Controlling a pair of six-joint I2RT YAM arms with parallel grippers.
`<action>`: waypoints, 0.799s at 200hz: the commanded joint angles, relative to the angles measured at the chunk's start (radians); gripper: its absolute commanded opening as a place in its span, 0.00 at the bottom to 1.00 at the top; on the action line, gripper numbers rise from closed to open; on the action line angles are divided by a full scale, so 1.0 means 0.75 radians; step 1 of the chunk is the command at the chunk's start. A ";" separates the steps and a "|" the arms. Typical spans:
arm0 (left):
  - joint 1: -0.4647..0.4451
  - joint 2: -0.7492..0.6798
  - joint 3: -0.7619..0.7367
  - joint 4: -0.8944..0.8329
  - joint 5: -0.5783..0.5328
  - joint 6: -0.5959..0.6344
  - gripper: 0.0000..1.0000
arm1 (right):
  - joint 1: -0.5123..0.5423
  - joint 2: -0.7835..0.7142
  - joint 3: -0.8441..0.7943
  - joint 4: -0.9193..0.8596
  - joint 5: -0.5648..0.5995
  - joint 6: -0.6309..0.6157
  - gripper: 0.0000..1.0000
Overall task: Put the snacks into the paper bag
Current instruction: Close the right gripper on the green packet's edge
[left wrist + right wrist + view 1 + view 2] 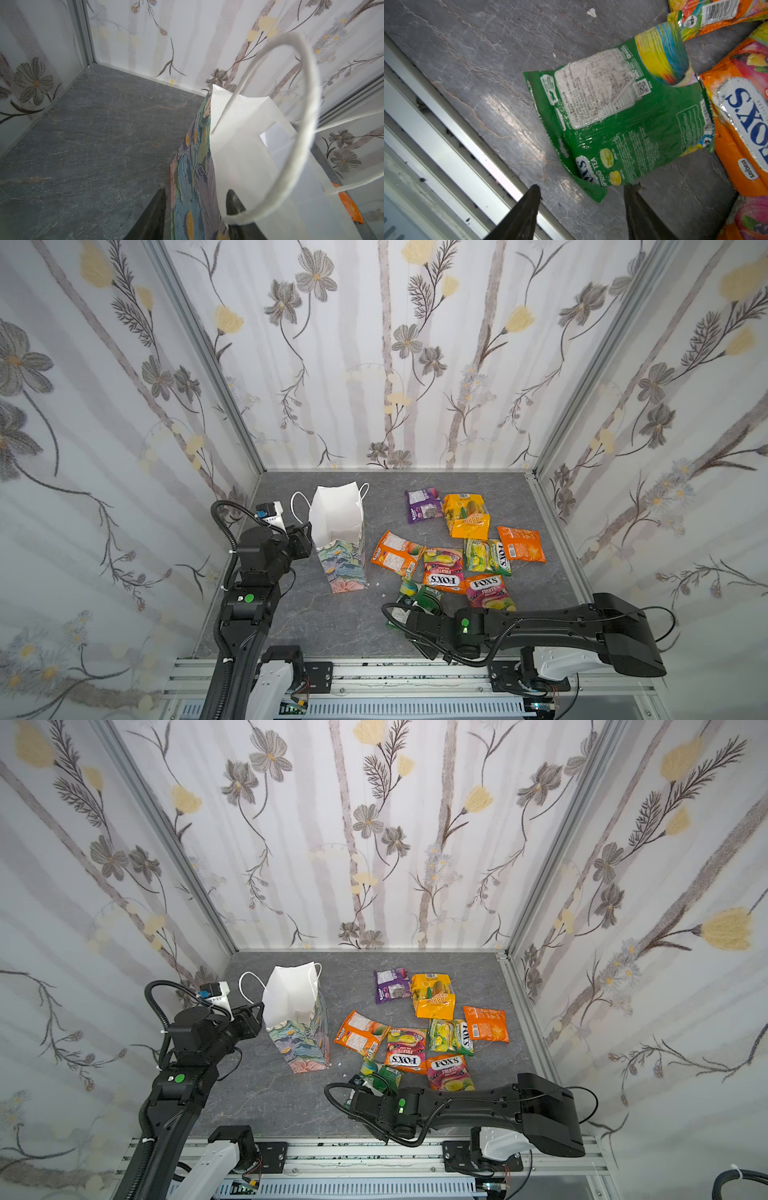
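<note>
left end effector clamped on paper bag, right end effector apart, snacks beside

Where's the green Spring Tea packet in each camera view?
Both top views: green packet, pile's near edge, partly hidden by the right arm.
Left wrist: not in it.
Right wrist: centre, one corner between the open jaws of the right gripper.
Shared landmark: orange FOX'S packet beside it.
</note>
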 commanded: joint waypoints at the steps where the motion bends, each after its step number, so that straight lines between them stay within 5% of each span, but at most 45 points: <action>1: 0.003 0.001 -0.002 0.022 -0.021 -0.002 0.46 | 0.003 0.026 -0.021 -0.033 0.056 0.054 0.65; 115: -0.001 0.007 -0.001 0.020 -0.025 0.000 0.46 | 0.002 0.147 -0.083 0.033 0.089 0.097 0.69; 160: -0.003 0.001 -0.001 0.020 -0.029 -0.001 0.46 | 0.003 0.158 -0.077 0.041 0.114 0.127 0.63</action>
